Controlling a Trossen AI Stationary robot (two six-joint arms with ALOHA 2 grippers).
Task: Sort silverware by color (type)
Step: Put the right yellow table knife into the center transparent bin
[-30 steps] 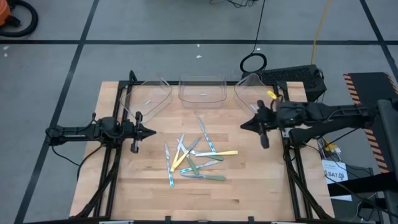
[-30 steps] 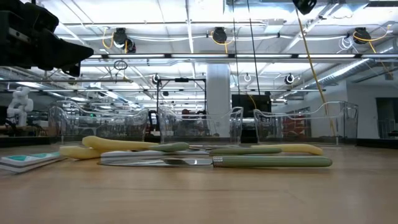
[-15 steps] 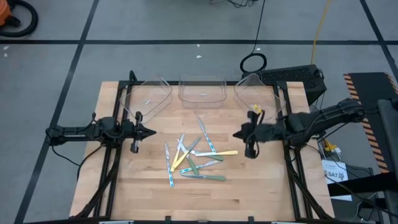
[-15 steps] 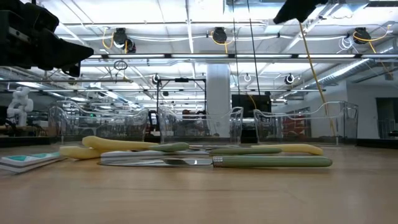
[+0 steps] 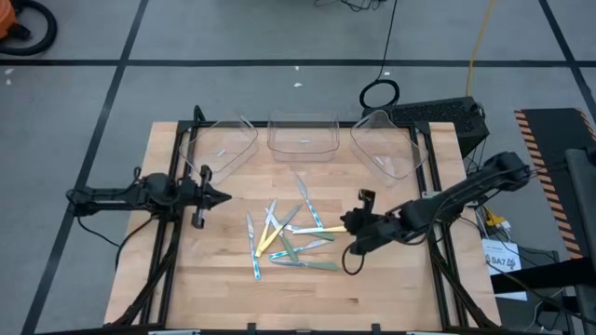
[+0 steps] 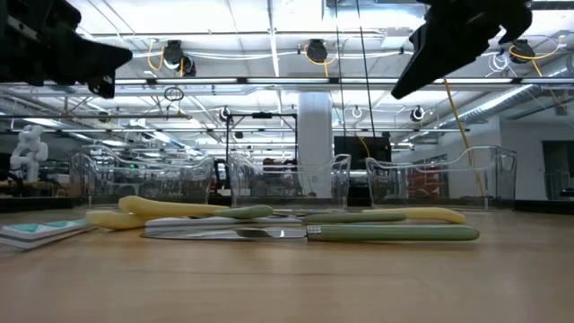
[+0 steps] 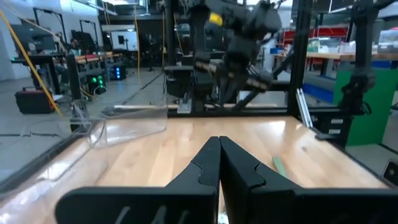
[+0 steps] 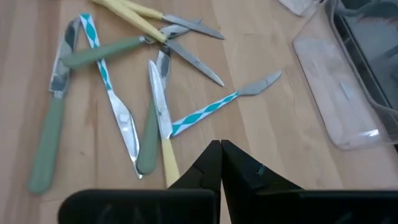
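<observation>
1. The silverware (image 5: 291, 237) is all lying jumbled mid-table (image 5: 223, 298); three clear trays (image 5: 303, 132) are sitting empty, so sorting looks unstarted.
2. I am counting roughly ten pieces (overlaps blur it): yellow, green, blue-striped.
3. The right end effector (image 5: 351, 221), fingers pressed together and empty, is hanging beside the pile; the left end effector (image 5: 223, 196) is waiting likewise.

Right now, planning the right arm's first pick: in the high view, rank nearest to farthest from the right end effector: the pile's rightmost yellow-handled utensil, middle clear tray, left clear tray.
1. Yellow-handled utensil, beside the right end effector.
2. Middle clear tray, far edge.
3. Left clear tray, far-left.
</observation>
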